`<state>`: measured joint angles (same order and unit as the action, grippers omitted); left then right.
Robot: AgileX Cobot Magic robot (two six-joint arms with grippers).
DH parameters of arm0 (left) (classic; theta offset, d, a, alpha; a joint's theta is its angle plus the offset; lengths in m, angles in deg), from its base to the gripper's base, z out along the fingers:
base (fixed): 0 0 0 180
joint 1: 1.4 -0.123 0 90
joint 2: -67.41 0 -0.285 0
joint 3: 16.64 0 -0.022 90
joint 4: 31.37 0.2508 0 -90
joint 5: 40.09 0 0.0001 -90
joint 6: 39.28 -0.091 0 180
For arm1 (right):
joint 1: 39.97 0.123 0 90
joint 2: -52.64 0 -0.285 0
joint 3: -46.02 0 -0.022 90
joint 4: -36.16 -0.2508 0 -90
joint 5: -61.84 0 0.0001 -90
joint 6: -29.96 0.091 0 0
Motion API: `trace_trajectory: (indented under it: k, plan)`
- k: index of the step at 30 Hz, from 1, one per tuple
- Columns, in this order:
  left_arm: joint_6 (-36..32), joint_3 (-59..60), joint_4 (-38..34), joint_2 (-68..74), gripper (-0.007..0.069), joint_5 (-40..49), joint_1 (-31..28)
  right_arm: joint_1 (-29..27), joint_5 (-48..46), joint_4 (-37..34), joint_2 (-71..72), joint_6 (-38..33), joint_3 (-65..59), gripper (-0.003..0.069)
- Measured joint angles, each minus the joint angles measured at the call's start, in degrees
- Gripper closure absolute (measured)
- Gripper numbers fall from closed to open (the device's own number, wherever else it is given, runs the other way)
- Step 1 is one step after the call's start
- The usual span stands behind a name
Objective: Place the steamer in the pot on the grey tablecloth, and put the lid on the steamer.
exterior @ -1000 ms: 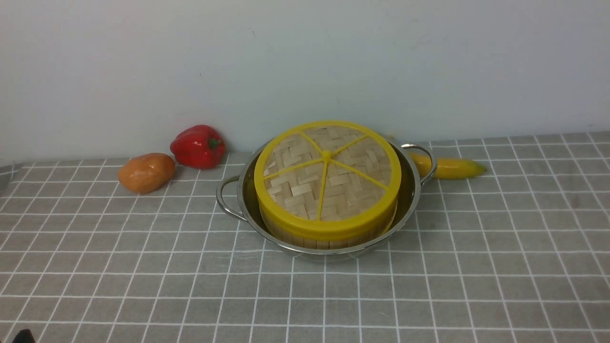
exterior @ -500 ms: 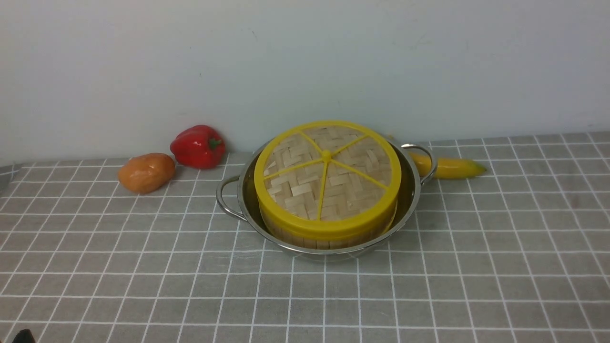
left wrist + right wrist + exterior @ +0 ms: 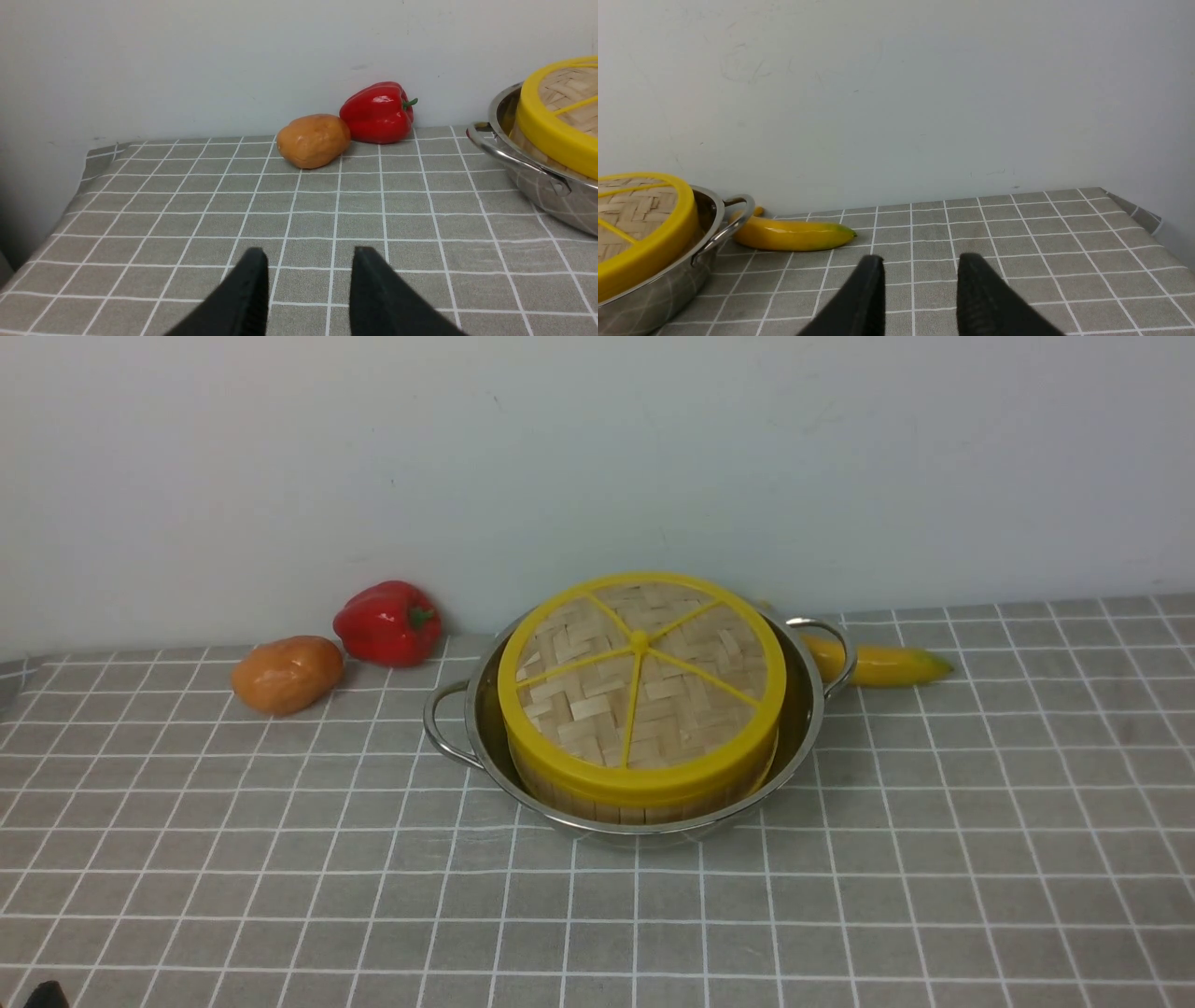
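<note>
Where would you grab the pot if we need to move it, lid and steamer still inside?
Probably the two loop handles: left hand on the left handle, right hand on the right handle, each from its own side. The pot is wide and the lid covers most of the opening, leaving little rim to pinch.

Left claw (image 3: 308,280) hangs parted, empty, above grey tablecloth (image 3: 187,224) near potato (image 3: 313,140).

the lid (image 3: 640,686) hides the inside of the steamer (image 3: 644,801), whose side shows only as a low strip at the picture's centre. the pot (image 3: 485,709) covers the banana's (image 3: 882,664) near end. both wrist pictures cut the pot off at one side edge, and the finger bases at the bottom.
</note>
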<state>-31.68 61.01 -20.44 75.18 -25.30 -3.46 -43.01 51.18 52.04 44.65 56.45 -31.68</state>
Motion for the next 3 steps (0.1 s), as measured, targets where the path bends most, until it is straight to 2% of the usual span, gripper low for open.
trace_trajectory:
  k: [3]
  plan:
    - [0.0,0.0,0.0,0.0,0.0382,0.0,0.0,0.0,0.0,0.0,0.0,0.1,0.0,0.0419]
